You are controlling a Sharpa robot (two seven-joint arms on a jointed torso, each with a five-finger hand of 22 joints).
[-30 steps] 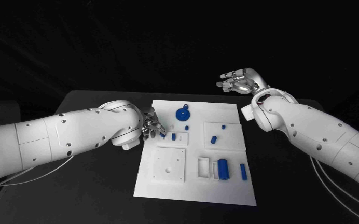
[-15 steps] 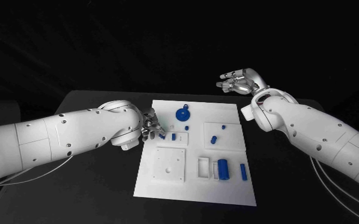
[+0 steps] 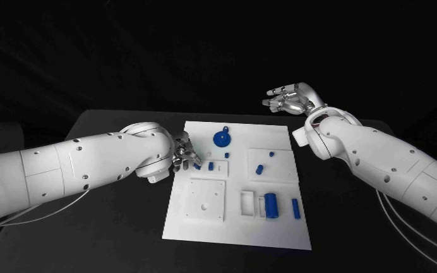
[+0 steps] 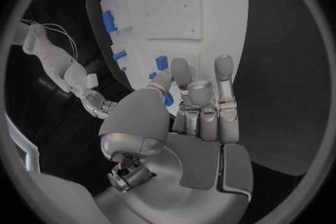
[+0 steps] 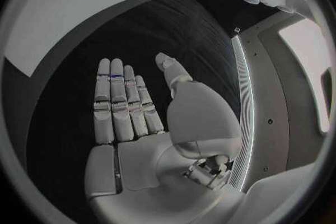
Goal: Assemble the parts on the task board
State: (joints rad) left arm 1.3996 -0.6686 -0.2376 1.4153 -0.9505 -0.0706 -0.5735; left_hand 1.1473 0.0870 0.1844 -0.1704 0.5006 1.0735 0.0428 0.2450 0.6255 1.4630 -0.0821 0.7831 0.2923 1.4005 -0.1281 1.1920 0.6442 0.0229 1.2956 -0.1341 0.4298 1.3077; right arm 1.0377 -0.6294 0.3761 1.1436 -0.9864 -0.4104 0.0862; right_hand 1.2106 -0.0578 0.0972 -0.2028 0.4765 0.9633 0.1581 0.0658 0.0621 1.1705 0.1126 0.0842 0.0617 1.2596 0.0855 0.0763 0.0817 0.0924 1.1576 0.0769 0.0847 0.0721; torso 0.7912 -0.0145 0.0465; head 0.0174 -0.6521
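Closest to the robot on the white board [image 3: 273, 229] there's a blue cylinder [image 3: 270, 205] lying next to a slim blue bar [image 3: 296, 207], both just beside a small open white tray [image 3: 247, 203], and a square white plate [image 3: 206, 200] to the side of that. Looks like those are parked there waiting for their slots.

A bit further up, the left hand [image 3: 185, 153] sits at the board's edge with its fingers [image 4: 183, 75] reaching toward a small blue peg [image 3: 211, 166]. From the wrist camera there's a blue bit tucked between the thumb and a finger, so I think it's pinching a part, but honestly the angle is poor and I can't tell for sure. Low and close like that makes sense for seating something small.

Past it, a few more blue pegs [image 3: 259, 170] are scattered mid-board, then the blue gear [image 3: 221, 138] near the far end.

Furthest back, the right hand [image 3: 290, 99] hangs off the board, fingers only partly open, holding nothing. My guess is it's just out of the way.
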